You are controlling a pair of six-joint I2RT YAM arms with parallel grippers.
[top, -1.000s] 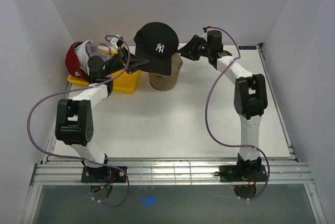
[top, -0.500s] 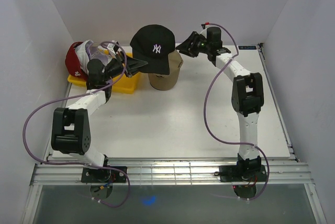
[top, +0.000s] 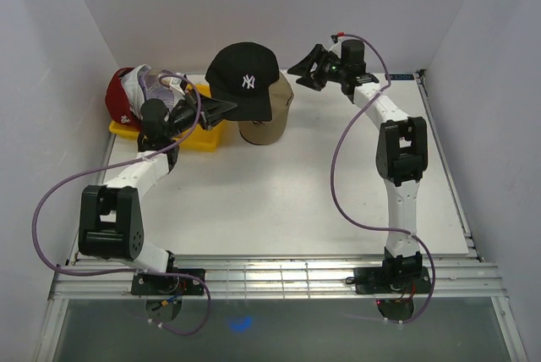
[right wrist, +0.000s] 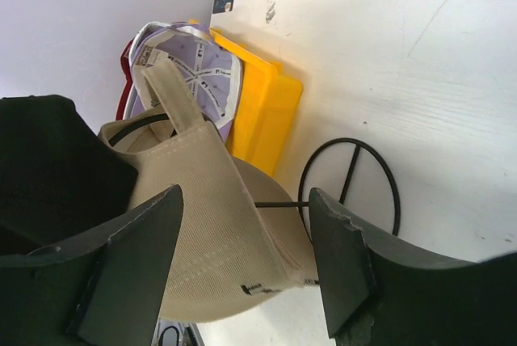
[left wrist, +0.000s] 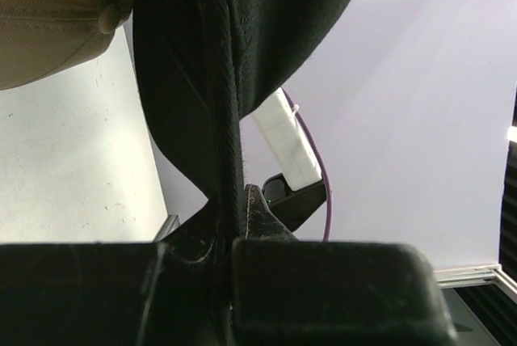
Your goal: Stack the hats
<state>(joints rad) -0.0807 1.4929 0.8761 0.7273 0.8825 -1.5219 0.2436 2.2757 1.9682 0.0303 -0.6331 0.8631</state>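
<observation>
Your main risk is a lopsided drop. The black fabric baseball cap with the white NY [top: 245, 81] hangs over the beige fabric baseball cap [top: 269, 122] but sits offset toward the left arm, and you hold it only by its curved brim. Release here and the crown may, in my judgement, slide off the beige dome onto the white surface [top: 279, 201] — or a sideways tug could drag the beige cap off the black wire dome stand [right wrist: 349, 175] under it. Whether the two crowns touch, I cannot tell.

The left claw [left wrist: 230, 237] is clamped tight on the black brim, with the fabric pinched between its fingers. The right claw [right wrist: 242, 200] is spread wide near the beige cap's far side, holding and touching nothing. The heap of red, white and lavender caps [top: 135, 90] lies at the flat yellow plastic tray [top: 207, 138].
</observation>
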